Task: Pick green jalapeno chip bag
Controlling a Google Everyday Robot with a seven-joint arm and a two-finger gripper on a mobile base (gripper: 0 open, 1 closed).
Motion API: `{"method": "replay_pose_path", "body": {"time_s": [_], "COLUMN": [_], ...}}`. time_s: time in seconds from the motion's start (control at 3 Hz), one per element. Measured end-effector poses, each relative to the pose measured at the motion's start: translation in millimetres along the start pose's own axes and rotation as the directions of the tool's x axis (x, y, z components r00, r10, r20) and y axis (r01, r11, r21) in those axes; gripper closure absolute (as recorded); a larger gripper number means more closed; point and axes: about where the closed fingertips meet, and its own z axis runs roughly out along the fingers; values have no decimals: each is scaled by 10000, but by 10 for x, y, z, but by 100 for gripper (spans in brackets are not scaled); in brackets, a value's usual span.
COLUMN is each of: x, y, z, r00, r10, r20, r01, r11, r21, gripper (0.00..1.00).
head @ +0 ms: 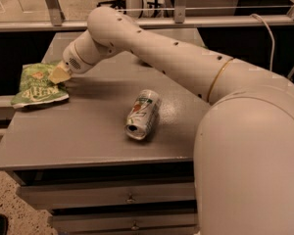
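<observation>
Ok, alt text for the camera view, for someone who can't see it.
The robot arm's gripper meets the green jalapeno chip bag at the left edge of a grey table. A drink can lies on its side mid-table.

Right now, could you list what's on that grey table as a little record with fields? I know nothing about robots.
surface: grey metal table
bag: crinkled olive-green jalapeno chip bag, lying at the table's left edge
can: silver drink can, on its side near the table's middle, apart from the bag
gripper: cream-coloured gripper at the arm's tip, down on the bag's upper right part
</observation>
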Motion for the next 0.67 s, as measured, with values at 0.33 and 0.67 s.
{"method": "replay_pose_path", "body": {"time_s": [0.33,0.67], "x": [14,-78], "y": [-7,-149], "z": [-24,-269], "r00": [10000,9996], "r10": [35,-133], "r20": [-18,266], "r01": [-34,119], "r11": [10000,9987], "r21": [63,503], "gripper": [100,100]}}
